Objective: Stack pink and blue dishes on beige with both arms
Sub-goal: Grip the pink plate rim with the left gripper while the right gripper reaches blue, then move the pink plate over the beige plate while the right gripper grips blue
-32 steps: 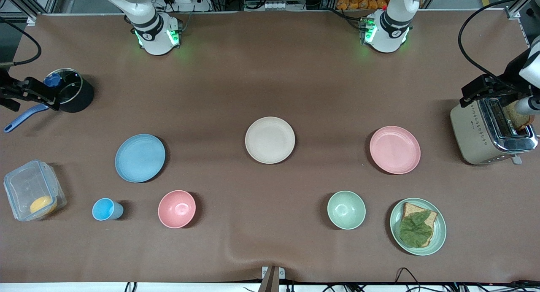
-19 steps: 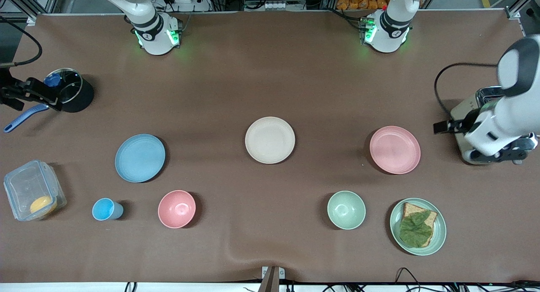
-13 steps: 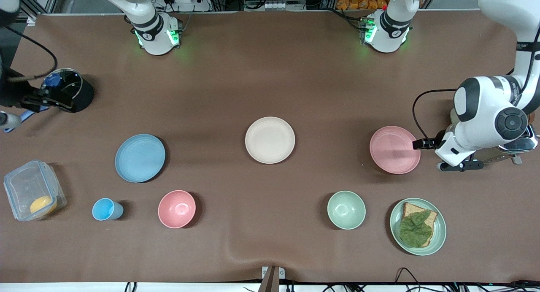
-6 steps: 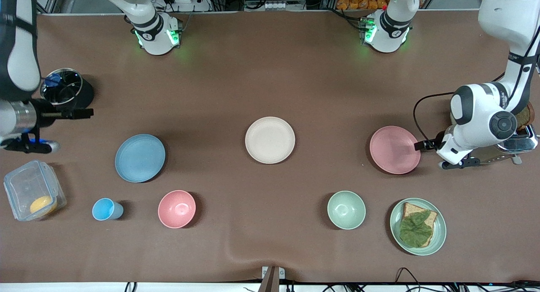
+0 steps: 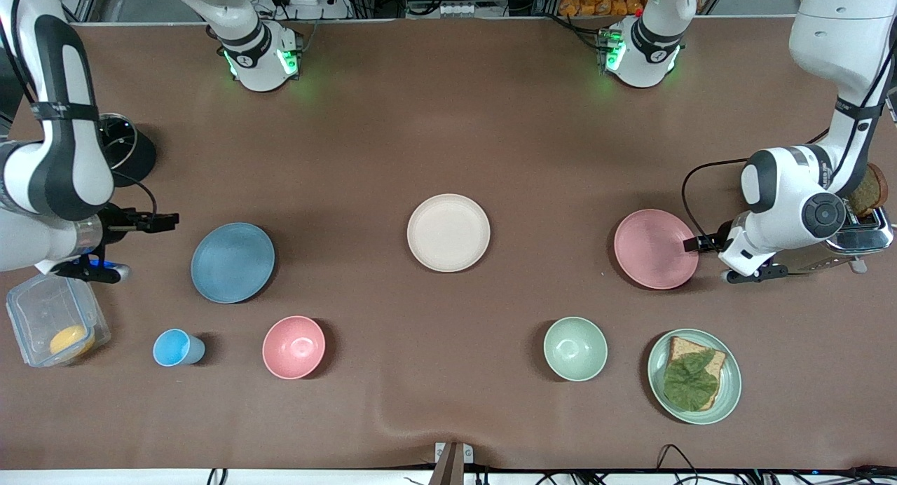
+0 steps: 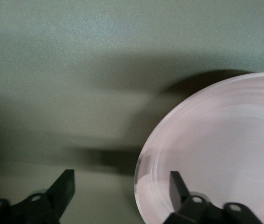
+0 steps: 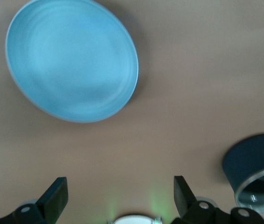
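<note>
Nothing is stacked yet: our left gripper [image 5: 694,244], fingers spread, straddles the pink plate [image 5: 655,248] rim, our open right gripper [image 5: 165,221] is near the blue plate [image 5: 233,262], and the beige plate [image 5: 448,233] between them lies bare.

beige plate [image 5: 448,233] mid-table between blue plate [image 5: 233,263] and pink plate [image 5: 656,249]

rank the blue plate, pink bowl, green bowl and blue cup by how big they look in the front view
1. blue plate, clearly the widest
2. pink bowl and green bowl, which look alike in width, so no ranking between them
3. blue cup, the smallest
</note>
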Robot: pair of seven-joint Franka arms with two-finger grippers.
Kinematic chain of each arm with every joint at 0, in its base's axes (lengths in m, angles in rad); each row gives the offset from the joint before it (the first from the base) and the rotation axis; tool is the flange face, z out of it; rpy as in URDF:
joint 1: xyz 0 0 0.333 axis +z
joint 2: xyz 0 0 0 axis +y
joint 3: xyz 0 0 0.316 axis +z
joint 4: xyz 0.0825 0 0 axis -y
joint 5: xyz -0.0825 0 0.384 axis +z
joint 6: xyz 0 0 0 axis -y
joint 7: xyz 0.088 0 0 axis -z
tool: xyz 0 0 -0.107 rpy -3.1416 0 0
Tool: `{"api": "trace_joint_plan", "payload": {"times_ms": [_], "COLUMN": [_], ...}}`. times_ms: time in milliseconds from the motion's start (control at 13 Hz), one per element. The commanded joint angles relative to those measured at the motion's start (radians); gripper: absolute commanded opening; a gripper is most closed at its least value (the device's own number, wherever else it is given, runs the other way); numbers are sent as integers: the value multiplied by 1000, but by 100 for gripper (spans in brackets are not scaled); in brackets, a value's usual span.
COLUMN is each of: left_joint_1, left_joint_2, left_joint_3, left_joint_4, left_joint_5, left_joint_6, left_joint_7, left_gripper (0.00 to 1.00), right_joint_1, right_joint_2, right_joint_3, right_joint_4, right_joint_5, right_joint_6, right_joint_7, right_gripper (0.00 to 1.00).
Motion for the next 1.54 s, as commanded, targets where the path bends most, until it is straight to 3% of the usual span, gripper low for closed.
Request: {"api": "trace_joint_plan", "payload": {"times_ms": [0, 154, 231, 308, 692, 846, 923, 1000, 1077, 1154, 1231, 1462], "left_joint_1": [13, 10, 11, 11, 10, 8, 7, 4, 5, 4, 2, -2], "left_joint_2": [17, 24, 24, 24, -9, -107, -164, -202, -222, -230, -226, -218], "left_joint_3": [-8, -8, -8, -8, -13, -95, -152, -206, -255, -293, -324, -432], "left_joint_4": [6, 5, 3, 2, 2, 11, 31, 69, 103, 141, 178, 236], "left_joint_5": [2, 2, 2, 2, 2, 0, 0, 0, 0, 0, 0, 0], "left_joint_6": [21, 30, 30, 30, 18, -86, -165, -232, -285, -333, -364, -386], "left_joint_7": [1, 0, 0, 0, 9, -6, -57, -113, -152, -187, -233, -357], "left_gripper": [59, 34, 14, 3, 0, 0, 0, 0, 0, 0, 0, 0], "right_joint_1": [-6, -9, -9, -14, -52, -52, -57, -55, -49, -48, -48, -48], "right_joint_2": [-20, 31, 58, 84, 166, 193, 210, 212, 212, 212, 212, 212], "right_joint_3": [13, 13, 13, 13, 13, 11, 13, 13, 13, 13, 13, 14], "right_joint_4": [-131, -144, -144, -145, -144, -145, -144, -144, -144, -145, -145, -153], "right_joint_5": [6, 44, 49, 49, 87, 87, 89, 89, 89, 90, 93, 104], "right_joint_6": [162, 230, 248, 262, 341, 386, 405, 413, 413, 410, 408, 405], "right_joint_7": [6, 1, -3, -26, -128, -128, -128, -128, -125, -122, -122, -123], "right_gripper": [100, 100, 100, 100, 100, 100, 92, 66, 26, 4, 0, 0]}}
